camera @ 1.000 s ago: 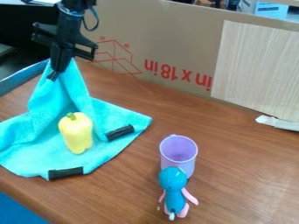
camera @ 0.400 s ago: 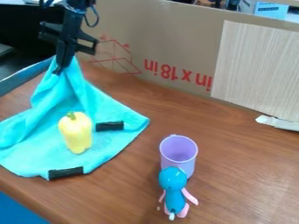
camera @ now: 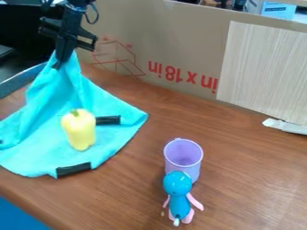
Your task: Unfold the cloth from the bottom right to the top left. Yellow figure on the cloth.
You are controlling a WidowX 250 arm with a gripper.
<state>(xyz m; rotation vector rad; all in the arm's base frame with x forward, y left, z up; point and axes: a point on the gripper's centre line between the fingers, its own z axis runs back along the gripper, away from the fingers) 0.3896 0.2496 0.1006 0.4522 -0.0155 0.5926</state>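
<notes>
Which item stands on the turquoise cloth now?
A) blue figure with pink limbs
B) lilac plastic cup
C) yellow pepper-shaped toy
C: the yellow pepper-shaped toy is on the turquoise cloth, beside its black strips.

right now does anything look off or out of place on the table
Nothing is spilled, but the blue doll leans against the lilac cup. The turquoise cloth hangs peaked from the gripper, with the yellow pepper on it.
</notes>
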